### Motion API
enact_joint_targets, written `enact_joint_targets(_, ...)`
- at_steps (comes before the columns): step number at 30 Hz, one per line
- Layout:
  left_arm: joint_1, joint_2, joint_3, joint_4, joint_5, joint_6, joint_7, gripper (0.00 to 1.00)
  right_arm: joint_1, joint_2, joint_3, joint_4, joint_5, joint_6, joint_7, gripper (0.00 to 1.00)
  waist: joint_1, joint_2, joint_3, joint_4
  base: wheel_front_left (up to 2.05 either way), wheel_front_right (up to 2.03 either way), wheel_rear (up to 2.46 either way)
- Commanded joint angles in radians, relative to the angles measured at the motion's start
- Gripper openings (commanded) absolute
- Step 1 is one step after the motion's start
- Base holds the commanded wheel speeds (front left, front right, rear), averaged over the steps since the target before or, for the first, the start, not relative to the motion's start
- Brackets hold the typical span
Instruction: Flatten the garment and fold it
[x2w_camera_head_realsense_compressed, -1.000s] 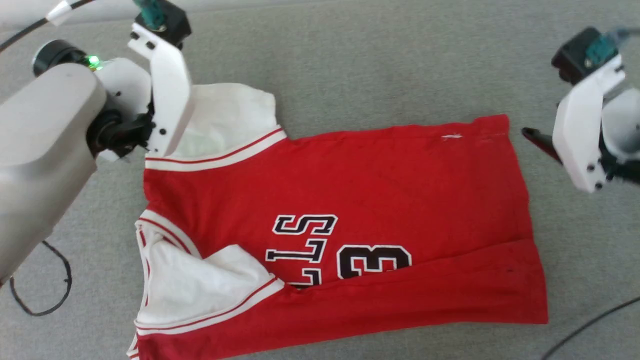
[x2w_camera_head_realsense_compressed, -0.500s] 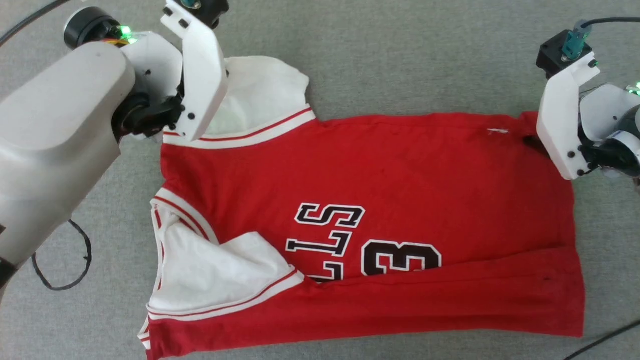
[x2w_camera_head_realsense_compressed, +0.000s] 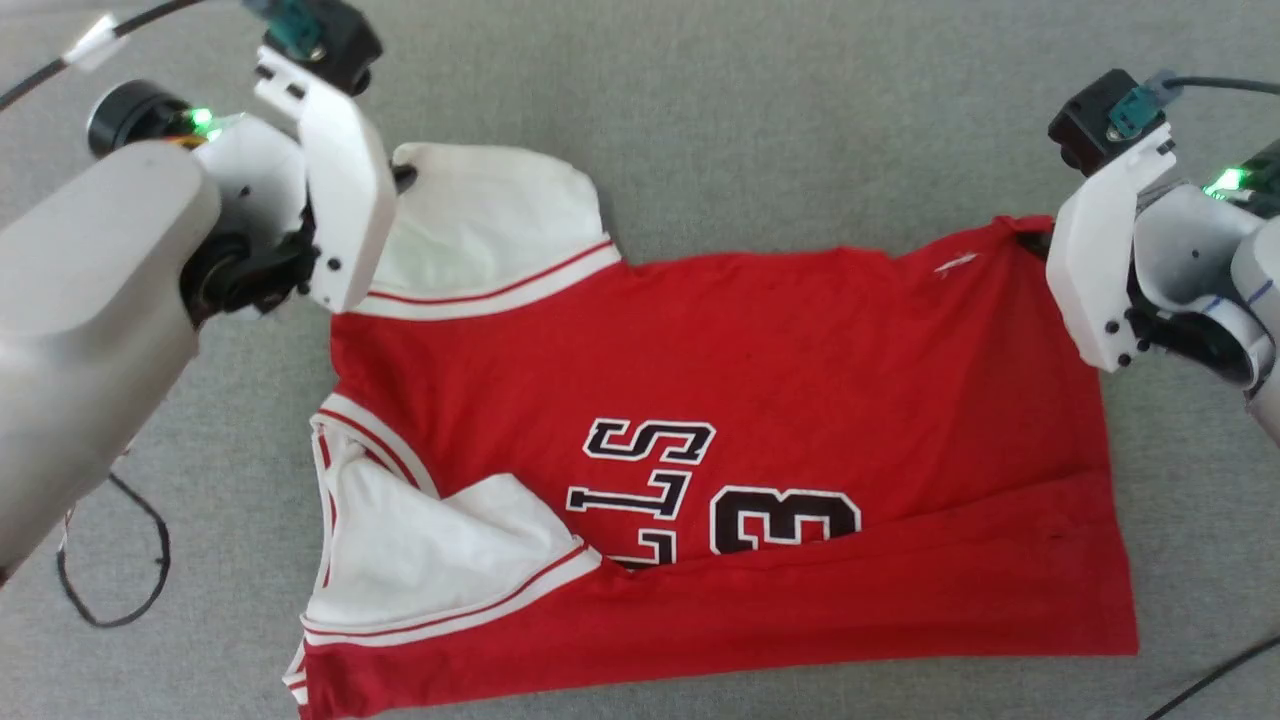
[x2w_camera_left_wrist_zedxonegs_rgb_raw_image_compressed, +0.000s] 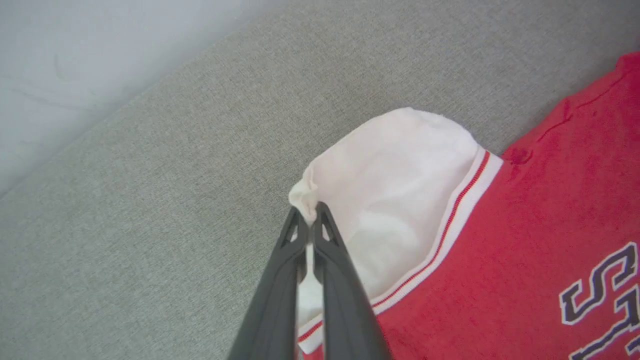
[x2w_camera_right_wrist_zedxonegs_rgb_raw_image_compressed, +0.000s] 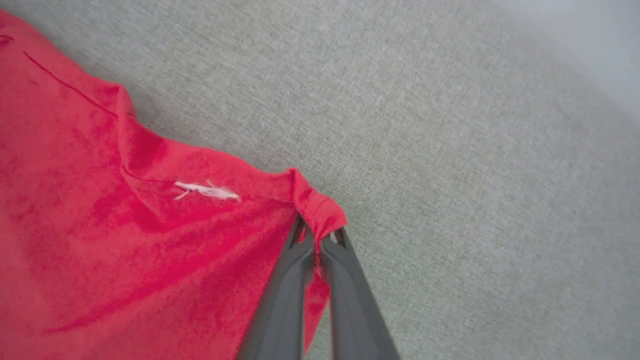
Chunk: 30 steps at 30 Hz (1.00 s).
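Observation:
The garment (x2w_camera_head_realsense_compressed: 750, 400), a red jersey with white sleeves and black-and-white lettering, lies mostly flat on the grey surface, its near long edge folded over the lettering. My left gripper (x2w_camera_head_realsense_compressed: 402, 178) is at its far left corner, shut on the tip of the far white sleeve (x2w_camera_left_wrist_zedxonegs_rgb_raw_image_compressed: 400, 190); the pinched cloth bunches at the left gripper (x2w_camera_left_wrist_zedxonegs_rgb_raw_image_compressed: 310, 212) in the left wrist view. My right gripper (x2w_camera_head_realsense_compressed: 1030, 240) is at the far right corner. In the right wrist view the right gripper (x2w_camera_right_wrist_zedxonegs_rgb_raw_image_compressed: 317, 235) is shut on the red hem corner (x2w_camera_right_wrist_zedxonegs_rgb_raw_image_compressed: 320, 210), which puckers upward.
The grey fabric surface (x2w_camera_head_realsense_compressed: 750, 120) runs all around the shirt. A black cable loop (x2w_camera_head_realsense_compressed: 110, 570) lies at the left, and another cable (x2w_camera_head_realsense_compressed: 1210, 680) crosses the lower right corner. A pale wall (x2w_camera_left_wrist_zedxonegs_rgb_raw_image_compressed: 75, 60) borders the surface beyond the left gripper.
My right gripper moved in from beside the hem corner and shut on it, puckering that corner slightly. The left gripper kept its hold on the sleeve. The camera shifted.

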Motion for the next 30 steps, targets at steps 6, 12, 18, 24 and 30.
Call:
enact_joint_targets(6, 0.077, 0.073, -0.01, -0.093, -0.015, -0.006, -0.087, 0.0, 0.081, -0.052, 0.019, -0.051, 0.033, -0.001, -0.138, 0.0, -0.0002, 0.0, -0.157, -0.017, 0.0, 0.0, 0.0)
enact_joint_targets(12, 0.187, 0.171, -0.017, -0.237, -0.014, 0.007, -0.14, 0.0, 0.178, -0.106, 0.019, -0.116, 0.038, -0.001, -0.231, 0.0, -0.0002, 0.0, -0.237, -0.004, 0.0, 0.0, 0.0)
enact_joint_targets(18, 0.321, 0.273, -0.025, -0.404, -0.026, 0.072, -0.156, 0.0, 0.312, -0.144, -0.013, -0.18, 0.035, -0.001, -0.282, 0.0, -0.0002, 0.0, -0.285, 0.016, 0.0, 0.0, 0.0)
enact_joint_targets(24, 0.44, 0.341, -0.03, -0.496, -0.051, 0.128, -0.167, 0.0, 0.44, -0.17, -0.052, -0.224, 0.035, -0.001, -0.294, 0.0, -0.0002, 0.0, -0.308, 0.028, 0.0, 0.0, 0.0)
enact_joint_targets(30, 0.578, 0.368, -0.035, -0.522, -0.074, 0.169, -0.168, 0.0, 0.575, -0.171, -0.111, -0.249, 0.044, -0.001, -0.274, 0.0, -0.0002, 0.0, -0.308, 0.031, 0.0, 0.0, 0.0)
